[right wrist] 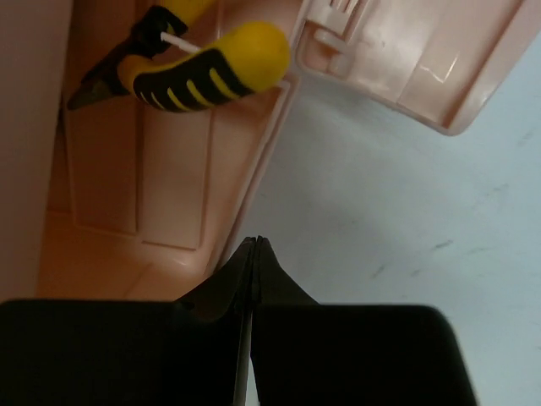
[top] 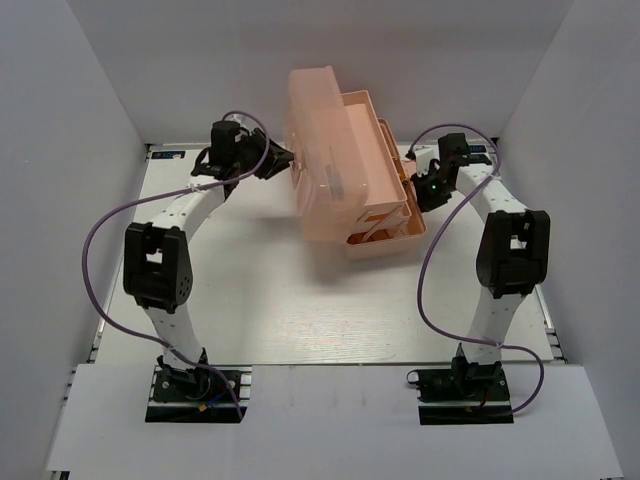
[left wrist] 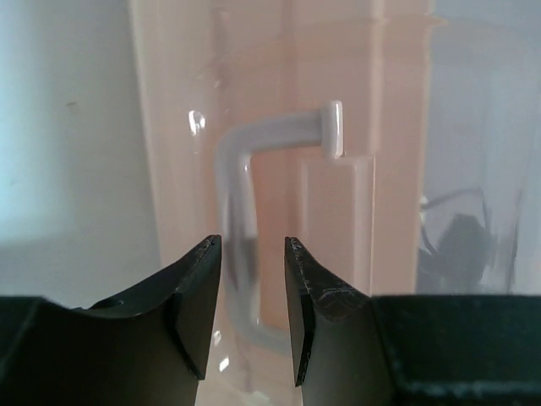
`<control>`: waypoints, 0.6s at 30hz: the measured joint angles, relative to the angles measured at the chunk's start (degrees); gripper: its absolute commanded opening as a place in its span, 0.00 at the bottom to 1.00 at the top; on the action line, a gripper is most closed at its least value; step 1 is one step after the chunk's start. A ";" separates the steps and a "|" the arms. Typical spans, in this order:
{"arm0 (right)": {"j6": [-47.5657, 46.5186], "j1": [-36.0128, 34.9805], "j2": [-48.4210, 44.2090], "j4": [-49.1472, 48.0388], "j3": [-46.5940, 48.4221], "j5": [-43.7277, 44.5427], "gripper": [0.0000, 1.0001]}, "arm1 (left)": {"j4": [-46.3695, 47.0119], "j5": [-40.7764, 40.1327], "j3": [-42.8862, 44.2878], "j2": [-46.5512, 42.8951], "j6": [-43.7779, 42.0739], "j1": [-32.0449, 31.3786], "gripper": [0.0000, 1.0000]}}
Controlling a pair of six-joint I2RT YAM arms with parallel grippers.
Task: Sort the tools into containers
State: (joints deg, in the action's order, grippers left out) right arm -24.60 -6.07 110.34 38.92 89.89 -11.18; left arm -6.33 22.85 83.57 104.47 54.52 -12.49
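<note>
Pliers (right wrist: 215,68): yellow handles with black ribbed grips, lying inside a compartment of the toolbox, dark nose pointing toward the lower left of the right wrist view
Pliers, cut off: the second handle runs out of the top edge of that view; a thin white strip (right wrist: 173,41) crosses between the handles
Toolbox (top: 385,215): salmon-pink translucent plastic, at the far middle of the table (top: 280,300), between the two arms
Lid (top: 325,150): raised, standing on the left side of the box
Handle (left wrist: 241,161): pale grey loop on the lid, seen directly in front of the plastic
Left gripper (left wrist: 252,288): fingers apart with nothing between them, facing the lid and its handle
Right gripper (right wrist: 254,254): fingers pressed together on nothing, over the box's edge at its right end
Hard to make out: thin items in the lower tray in the top view are too small to name; a dark shape (left wrist: 461,241) behind the lid is smeared
</note>
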 measured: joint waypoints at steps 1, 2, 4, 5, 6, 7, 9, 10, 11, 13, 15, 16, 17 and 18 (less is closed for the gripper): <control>1.27 0.00 0.76 0.85 0.72 -2.34 0.00 | 0.00 1.31 1.79 1.46 -0.04 -0.15 0.46; 2.51 0.33 1.44 1.38 1.38 -4.42 0.00 | 0.39 2.43 3.32 2.97 -0.07 -0.37 0.46; 4.96 1.14 2.34 1.75 2.38 -8.66 0.00 | 0.90 5.22 6.51 5.84 0.24 -0.48 0.46; 6.16 1.49 2.64 1.73 2.73 -10.51 0.00 | 1.01 6.54 8.63 7.26 0.13 -0.50 0.46; 7.19 1.75 2.78 1.73 2.78 -12.24 0.00 | 1.18 7.87 10.54 8.59 0.15 -0.55 0.46; 8.00 1.88 2.78 1.90 2.80 -13.53 0.00 | 1.46 9.16 12.31 9.77 0.11 -0.63 0.46; 9.40 1.92 2.78 2.21 3.02 -15.54 0.00 | 2.27 11.23 14.75 11.58 0.15 -1.03 0.46; 9.84 1.90 2.78 2.21 3.08 -16.04 0.00 | 2.91 12.20 15.76 12.33 0.20 -1.31 0.46; 10.27 1.88 2.78 2.16 3.13 -16.15 0.00 | 3.41 13.22 16.57 12.87 0.22 -1.66 0.48; 10.88 2.05 2.75 2.14 3.13 -16.39 0.00 | 4.07 15.47 17.57 13.42 0.33 -2.54 0.49; 11.19 2.45 2.75 2.10 3.08 -16.85 0.00 | 4.17 17.81 18.99 14.23 0.37 -3.50 0.49; 11.32 2.71 2.73 2.10 3.06 -17.20 0.00 | 4.26 18.97 19.91 15.04 0.44 -3.85 0.50; 11.56 2.97 2.73 2.08 3.04 -17.57 0.00 | 4.42 20.02 20.96 15.87 0.57 -4.20 0.50; 11.91 3.13 2.64 2.05 3.02 -17.55 0.00 | 4.55 21.20 22.16 16.87 0.63 -4.68 0.52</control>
State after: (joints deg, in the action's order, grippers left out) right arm -12.69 -2.94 112.99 40.97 92.90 -28.73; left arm -1.78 44.05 105.73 121.34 55.16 -17.17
